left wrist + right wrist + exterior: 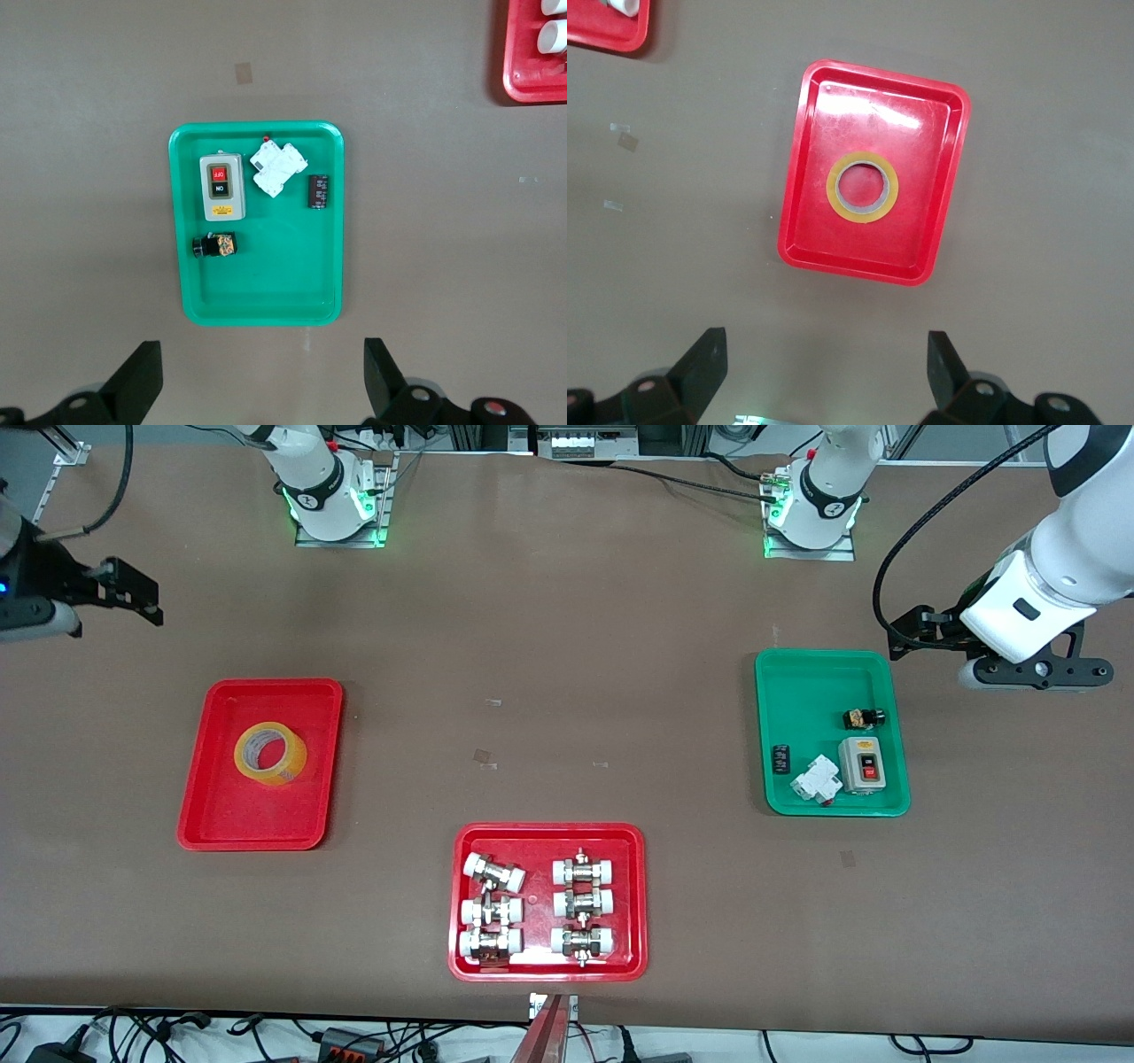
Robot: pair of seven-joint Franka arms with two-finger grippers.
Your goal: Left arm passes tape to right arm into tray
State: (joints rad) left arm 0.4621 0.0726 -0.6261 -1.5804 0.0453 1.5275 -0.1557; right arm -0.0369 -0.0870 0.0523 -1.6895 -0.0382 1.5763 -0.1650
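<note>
The tape [270, 754] is seen flat in the tray [213, 815], offset toward the tray's 12 o'clock rim; bare red floor is left around it.

Right gripper [824, 372]: held high over bare tabletop [567, 646] at the tray's 10 o'clock, fingers spread wide, nothing held.

Left gripper [263, 376]: held over tabletop beside the green tray [797, 682], at its 2 o'clock, fingers wide apart, nothing held.

Tape [270, 754] in tray [221, 815] at right arm's end; fittings tray [461, 957] nearer camera.
</note>
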